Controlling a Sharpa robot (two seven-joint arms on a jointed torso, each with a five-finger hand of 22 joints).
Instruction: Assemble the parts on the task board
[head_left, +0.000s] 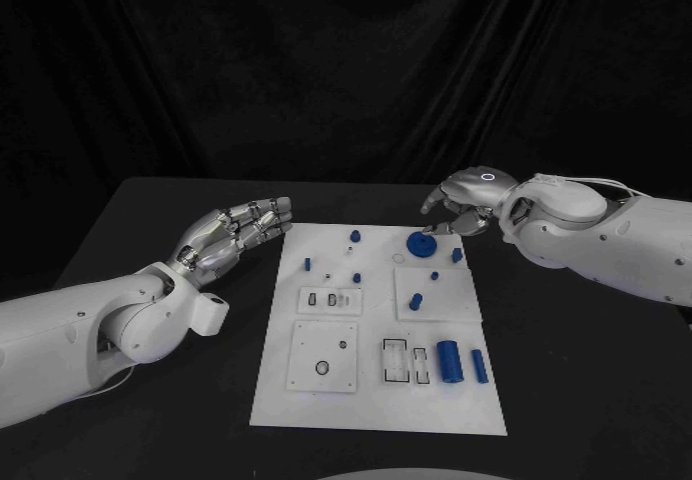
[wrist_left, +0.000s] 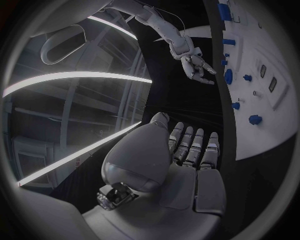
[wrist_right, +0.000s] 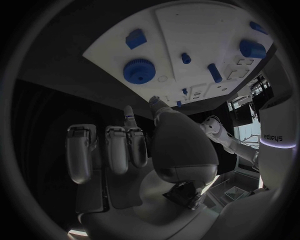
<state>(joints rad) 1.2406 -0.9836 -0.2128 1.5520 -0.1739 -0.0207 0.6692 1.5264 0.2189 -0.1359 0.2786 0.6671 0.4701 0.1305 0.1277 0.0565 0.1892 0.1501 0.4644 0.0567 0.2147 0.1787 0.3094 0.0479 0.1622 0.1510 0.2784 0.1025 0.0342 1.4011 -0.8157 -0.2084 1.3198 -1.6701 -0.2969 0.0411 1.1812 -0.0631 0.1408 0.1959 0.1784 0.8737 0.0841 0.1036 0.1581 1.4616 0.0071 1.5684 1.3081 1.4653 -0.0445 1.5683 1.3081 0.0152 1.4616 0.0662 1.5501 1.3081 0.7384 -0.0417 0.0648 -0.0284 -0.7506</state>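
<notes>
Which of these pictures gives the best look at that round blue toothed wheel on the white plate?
The right wrist view: the blue gear appears large there, its toothed rim plain, lying on the task board. The head view shows it small, near the right hand. The left wrist view shows it edge-on, tiny.

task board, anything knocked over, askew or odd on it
Nothing stands out. The task board lies flat and square on the table, with the blue parts lying or standing on it. Both the left hand and the right hand hold nothing.
</notes>
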